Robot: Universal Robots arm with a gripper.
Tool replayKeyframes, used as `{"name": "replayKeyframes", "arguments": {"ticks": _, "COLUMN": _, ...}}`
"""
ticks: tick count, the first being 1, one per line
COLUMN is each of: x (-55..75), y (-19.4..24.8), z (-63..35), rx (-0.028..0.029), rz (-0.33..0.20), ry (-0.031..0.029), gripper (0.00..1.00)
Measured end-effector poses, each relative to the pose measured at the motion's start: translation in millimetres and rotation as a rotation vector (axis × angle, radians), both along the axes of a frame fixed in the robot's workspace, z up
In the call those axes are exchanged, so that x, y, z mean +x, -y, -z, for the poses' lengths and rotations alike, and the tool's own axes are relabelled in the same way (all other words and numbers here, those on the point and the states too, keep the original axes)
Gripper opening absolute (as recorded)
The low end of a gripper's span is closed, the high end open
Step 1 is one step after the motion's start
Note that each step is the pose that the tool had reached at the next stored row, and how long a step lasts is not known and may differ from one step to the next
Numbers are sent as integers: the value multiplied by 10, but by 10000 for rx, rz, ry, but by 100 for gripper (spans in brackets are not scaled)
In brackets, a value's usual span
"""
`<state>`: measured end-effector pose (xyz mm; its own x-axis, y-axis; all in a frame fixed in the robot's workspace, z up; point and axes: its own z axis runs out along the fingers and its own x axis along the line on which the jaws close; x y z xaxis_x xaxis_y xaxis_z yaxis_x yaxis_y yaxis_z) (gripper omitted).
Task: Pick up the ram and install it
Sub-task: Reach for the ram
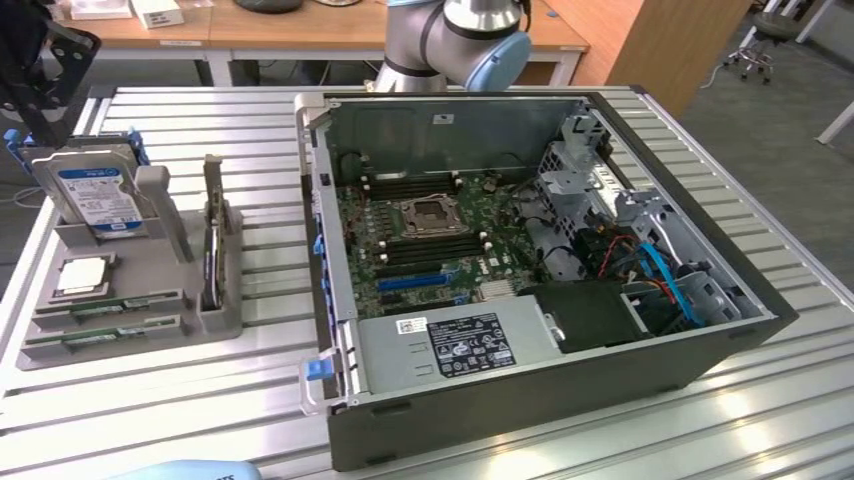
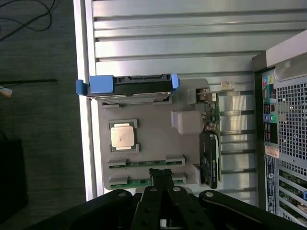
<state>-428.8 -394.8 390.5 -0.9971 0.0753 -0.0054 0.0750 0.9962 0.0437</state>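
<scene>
Two ram sticks lie on edge in slots at the front of a grey parts holder (image 1: pixel 160 275): one ram stick (image 1: pixel 110 308) (image 2: pixel 146 164) and a second ram stick (image 1: pixel 96 342) (image 2: pixel 136 182) beside it. They are long green boards. My gripper (image 2: pixel 161 173) hangs well above the holder with its black fingers pressed together, shut on nothing. In the wrist view its tips overlap the nearer stick's middle. In the exterior view the gripper (image 1: pixel 40 90) is a dark shape at the upper left, above the holder. The open computer case (image 1: pixel 534 250) shows its motherboard (image 1: pixel 427 235).
The holder also carries an upright blue-labelled hard drive (image 1: pixel 96 195) (image 2: pixel 127 85), a square silver CPU (image 1: pixel 83 275) (image 2: pixel 123 136) and a card standing on edge (image 1: pixel 214 240) (image 2: pixel 211 143). The slatted metal table (image 1: pixel 200 420) ends just beyond the holder. The arm's base (image 1: pixel 447 40) stands behind the case.
</scene>
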Motion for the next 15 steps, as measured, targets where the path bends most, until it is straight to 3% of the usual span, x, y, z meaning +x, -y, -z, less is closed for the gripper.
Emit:
{"name": "replayKeyframes", "arguments": {"ticks": 3, "x": 4, "y": 0, "z": 0, "rx": 1, "rz": 1, "ry": 1, "gripper": 10}}
{"name": "replayKeyframes", "arguments": {"ticks": 10, "x": 152, "y": 5, "z": 0, "rx": 0, "rz": 0, "ry": -8, "gripper": 10}}
{"name": "replayKeyframes", "arguments": {"ticks": 15, "x": 162, "y": 5, "z": 0, "rx": 0, "rz": 1, "ry": -7, "gripper": 10}}
